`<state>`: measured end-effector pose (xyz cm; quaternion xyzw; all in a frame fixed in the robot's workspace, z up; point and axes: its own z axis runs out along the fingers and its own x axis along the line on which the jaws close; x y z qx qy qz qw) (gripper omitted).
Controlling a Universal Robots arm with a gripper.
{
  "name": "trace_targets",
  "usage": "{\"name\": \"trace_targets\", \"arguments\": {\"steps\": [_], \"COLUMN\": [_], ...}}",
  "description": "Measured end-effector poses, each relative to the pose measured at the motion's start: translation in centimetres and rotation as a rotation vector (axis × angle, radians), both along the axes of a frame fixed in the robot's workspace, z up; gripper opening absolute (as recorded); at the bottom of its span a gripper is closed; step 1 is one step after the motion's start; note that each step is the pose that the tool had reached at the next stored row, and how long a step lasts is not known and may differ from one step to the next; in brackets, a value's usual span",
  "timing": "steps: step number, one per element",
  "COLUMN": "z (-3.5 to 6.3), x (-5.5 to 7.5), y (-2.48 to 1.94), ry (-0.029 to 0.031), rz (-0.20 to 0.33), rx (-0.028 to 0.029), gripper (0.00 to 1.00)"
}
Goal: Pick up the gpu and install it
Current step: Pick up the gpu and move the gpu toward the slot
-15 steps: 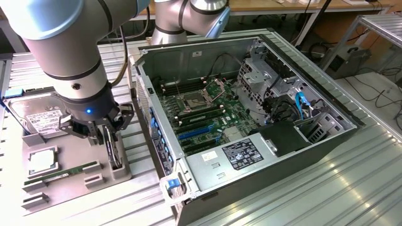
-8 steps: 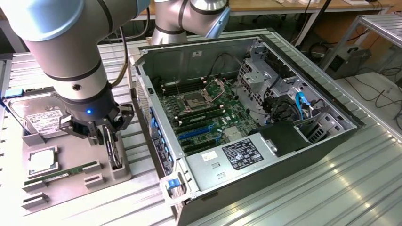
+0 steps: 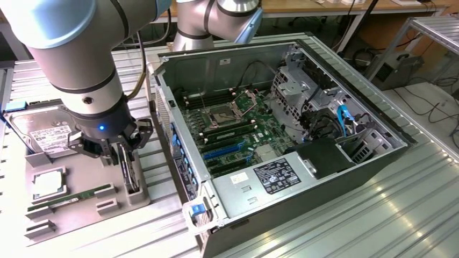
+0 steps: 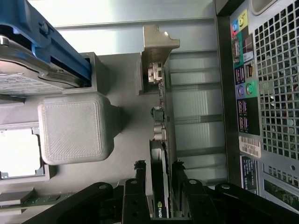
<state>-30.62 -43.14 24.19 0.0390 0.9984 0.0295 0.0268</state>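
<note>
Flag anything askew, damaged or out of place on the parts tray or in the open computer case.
Nothing stands out. The gpu stands on edge in its slot of the tray, under the gripper; the hard drive, processor and memory stick sit in their own places, and the case lies open on its side.

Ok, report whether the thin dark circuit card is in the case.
Out: thin dark circuit card stands edgewise in the grey plastic tray beside the open black case.

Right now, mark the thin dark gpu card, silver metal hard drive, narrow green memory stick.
gpu card [image 3: 130, 174]: exterior view, upper edge.
hard drive [image 3: 49, 137]: exterior view, white label.
memory stick [image 3: 72, 196]: exterior view, mid-length.
</note>
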Motion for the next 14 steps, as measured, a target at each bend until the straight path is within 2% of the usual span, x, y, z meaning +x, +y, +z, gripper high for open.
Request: {"name": "trace_targets", "arguments": {"steps": [7, 8, 9, 14], "z": [0.01, 0.01, 0.01, 0.0], "x": [0.0, 0.0, 0.0, 0.0], "y": [0.0, 0.0, 0.0, 0.0], "ry": [0.0002, 0.0002, 0.0002, 0.0001], "rz": [0.0, 0.0, 0.0, 0.012], "rx": [0.0016, 0.0016, 0.0016, 0.0017], "gripper": [0.35, 0.28, 0.27, 0.27]}}
